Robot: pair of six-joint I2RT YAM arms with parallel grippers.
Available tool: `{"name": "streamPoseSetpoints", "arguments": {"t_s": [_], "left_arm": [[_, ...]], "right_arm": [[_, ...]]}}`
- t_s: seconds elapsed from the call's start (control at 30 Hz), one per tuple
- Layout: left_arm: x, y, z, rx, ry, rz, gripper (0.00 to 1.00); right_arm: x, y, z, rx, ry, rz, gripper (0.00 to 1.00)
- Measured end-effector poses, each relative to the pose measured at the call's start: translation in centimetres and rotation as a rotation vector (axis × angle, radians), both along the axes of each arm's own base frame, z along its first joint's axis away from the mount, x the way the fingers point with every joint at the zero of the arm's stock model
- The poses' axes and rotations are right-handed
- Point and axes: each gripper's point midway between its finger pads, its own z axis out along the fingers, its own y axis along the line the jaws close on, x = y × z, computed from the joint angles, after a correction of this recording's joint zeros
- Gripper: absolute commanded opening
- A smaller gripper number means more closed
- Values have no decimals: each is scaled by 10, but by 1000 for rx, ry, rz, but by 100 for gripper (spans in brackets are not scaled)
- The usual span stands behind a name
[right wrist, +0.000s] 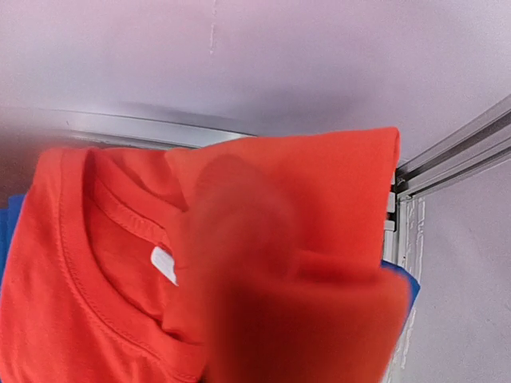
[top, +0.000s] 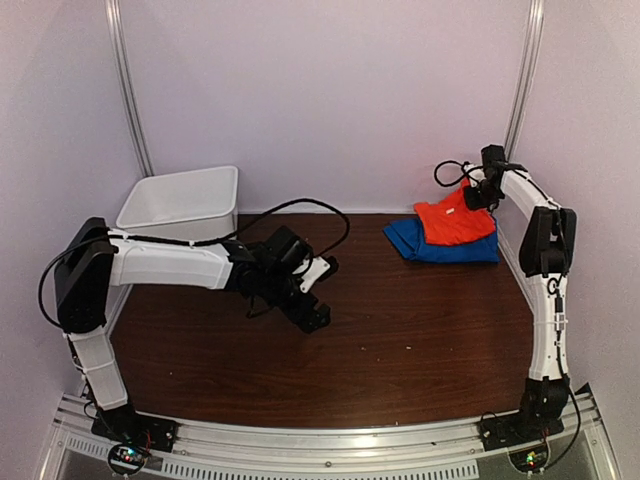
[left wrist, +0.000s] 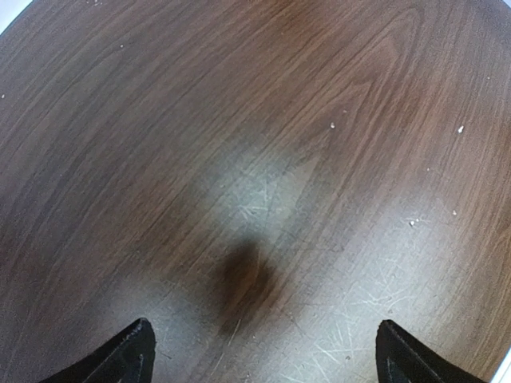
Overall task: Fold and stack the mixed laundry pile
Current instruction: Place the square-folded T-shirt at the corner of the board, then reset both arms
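Overhead, the dark wood counter (top: 400, 340) carries the two garments at its far right corner, close to the back wall. The blue garment (top: 440, 248) lies flat underneath, and the orange-red T-shirt (top: 455, 222) sits on top of it, leaving blue showing along the left and near edges. The right arm reaches up the right side, and the right tool (top: 478, 190) is at the far edge of the T-shirt, where the orange cloth rises to meet it. From this view I cannot tell how its jaws stand. The left arm stretches across to mid-counter, with the left tool (top: 316, 293) low over bare wood, well apart from the laundry. A white bin (top: 180, 205) stands at the far left corner.

From the left wrist, only scratched wood grain shows below. The two black fingertips (left wrist: 132, 355) sit at the bottom corners of the view with a wide gap between them, so the left tool is open and holds nothing.

From the right wrist, the T-shirt fills most of the view. Its collar, with a small white label (right wrist: 164, 263), is on the left, and a blurred fold hangs very close to the lens. Slivers of the blue garment (right wrist: 403, 281) peek out at both sides. The fingers are hidden behind the cloth, but the right tool holds it. A metal rail (right wrist: 160, 128) runs along the wall behind.
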Motion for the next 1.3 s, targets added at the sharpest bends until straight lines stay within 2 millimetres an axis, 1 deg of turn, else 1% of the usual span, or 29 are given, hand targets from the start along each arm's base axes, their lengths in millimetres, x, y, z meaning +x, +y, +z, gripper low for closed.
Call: {"name": "streamPoseSetpoints", "arguments": {"t_s": [0.03,0.13,0.17,0.3,0.37,0.4,0.47,0.5,0.53,0.6,0.7,0.8,0.87,0.93,1.03,1.1,1.13,1.17,1.23,1.3], "left_arm": [[2,-1,0,2,1,0,98],[4,0,-2,14,8,1,98],[4,1,-4,18,13,2,98],[7,10,-7,35,32,20,98],[13,14,-7,31,37,44,98],[15,16,-6,27,38,57,98],[23,23,-4,12,39,97,98],[27,27,-1,5,37,120,98],[31,31,3,-6,34,143,98],[37,38,14,-32,22,182,98],[48,47,39,-86,-23,240,98],[58,57,69,-145,-73,304,98],[62,63,83,-179,-84,335,98],[70,74,97,-206,-85,379,98],[89,95,116,-226,-90,450,98],[101,109,137,-244,-116,489,98],[105,117,148,-249,-135,507,98],[107,123,159,-254,-152,520,98],[107,133,177,-259,-178,537,98],[105,141,189,-259,-189,546,98]], "right_arm": [[2,-6,-3,-1,-2,-10,40],[4,-24,-13,-10,-1,-42,48],[4,-31,-15,-16,0,-57,53],[5,-53,-11,-41,-13,-116,69],[5,-61,-5,-46,-28,-138,78],[4,-63,-1,-42,-34,-146,81],[3,-64,10,-32,-52,-158,82],[-1,-64,22,-24,-66,-164,82],[-2,-65,25,-21,-69,-166,82],[-7,-63,45,-11,-96,-173,82],[-19,-55,77,36,-134,-167,82],[-34,-40,107,115,-170,-148,82],[-44,-31,124,170,-185,-136,81],[-56,-21,140,228,-194,-124,81],[-77,-4,159,315,-198,-104,83],[-93,8,164,364,-185,-87,86],[-102,15,165,387,-176,-75,94],[-112,23,165,410,-164,-63,99],[-131,42,162,449,-139,-28,100],[-151,64,156,488,-108,9,100]]}}
